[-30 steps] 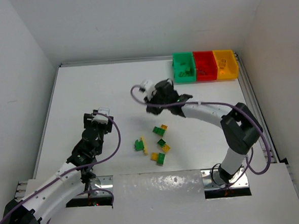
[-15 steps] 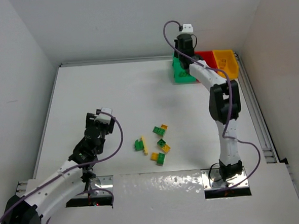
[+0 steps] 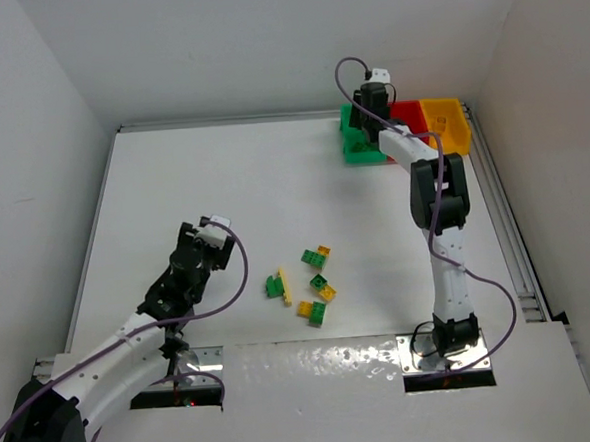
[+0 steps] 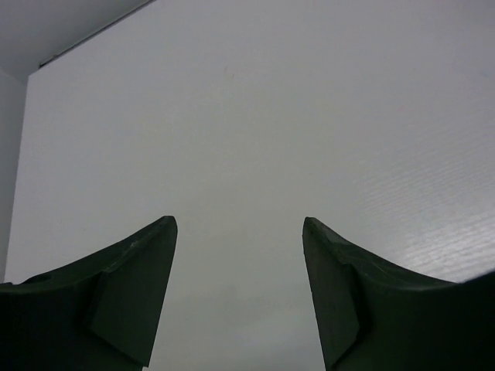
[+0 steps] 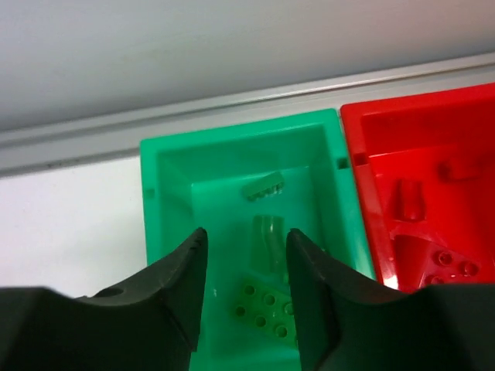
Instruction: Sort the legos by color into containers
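My right gripper (image 3: 371,121) hovers over the green bin (image 3: 356,149) at the far right of the table. In the right wrist view it (image 5: 247,234) is open and empty above the green bin (image 5: 232,141). A green stud plate (image 5: 269,309) and a green bar (image 5: 263,185) lie inside. The red bin (image 5: 421,110) next to it holds red bricks (image 5: 410,202). Several green and yellow legos (image 3: 315,257) (image 3: 275,285) (image 3: 318,313) lie loose mid-table. My left gripper (image 3: 209,248) is open and empty over bare table, left of the legos; its fingers (image 4: 139,270) frame only white surface.
The red bin (image 3: 409,119) and the yellow-orange bin (image 3: 448,131) stand in a row to the right of the green one, against the back wall. White walls enclose the table on the left, back and right. A metal rail (image 3: 505,218) runs along the right edge.
My right arm has swung from mid-table, near the legos, up to the back and now stands over the green bin. My left gripper has shifted slightly toward the legos.
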You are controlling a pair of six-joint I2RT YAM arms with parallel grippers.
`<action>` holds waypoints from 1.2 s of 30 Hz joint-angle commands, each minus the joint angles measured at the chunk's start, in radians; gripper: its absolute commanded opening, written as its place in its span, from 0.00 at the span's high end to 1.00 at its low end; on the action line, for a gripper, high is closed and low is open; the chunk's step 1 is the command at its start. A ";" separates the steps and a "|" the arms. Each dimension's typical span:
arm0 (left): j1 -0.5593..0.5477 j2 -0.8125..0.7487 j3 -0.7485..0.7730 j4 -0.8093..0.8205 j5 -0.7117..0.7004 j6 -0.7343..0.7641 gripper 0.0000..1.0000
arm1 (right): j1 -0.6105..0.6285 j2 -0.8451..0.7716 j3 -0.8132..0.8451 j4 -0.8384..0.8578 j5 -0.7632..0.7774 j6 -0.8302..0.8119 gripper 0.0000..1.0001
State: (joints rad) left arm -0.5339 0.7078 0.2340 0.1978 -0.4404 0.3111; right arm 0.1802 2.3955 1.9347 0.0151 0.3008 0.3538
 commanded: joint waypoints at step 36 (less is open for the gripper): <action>-0.238 0.401 0.189 -0.282 0.736 0.341 0.22 | 0.199 -0.949 -1.011 0.144 -0.143 -0.279 0.29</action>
State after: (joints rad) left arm -0.7498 1.1019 0.4244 -0.1421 0.3336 0.6991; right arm 0.3653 1.5017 0.9436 0.1368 0.1455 0.0711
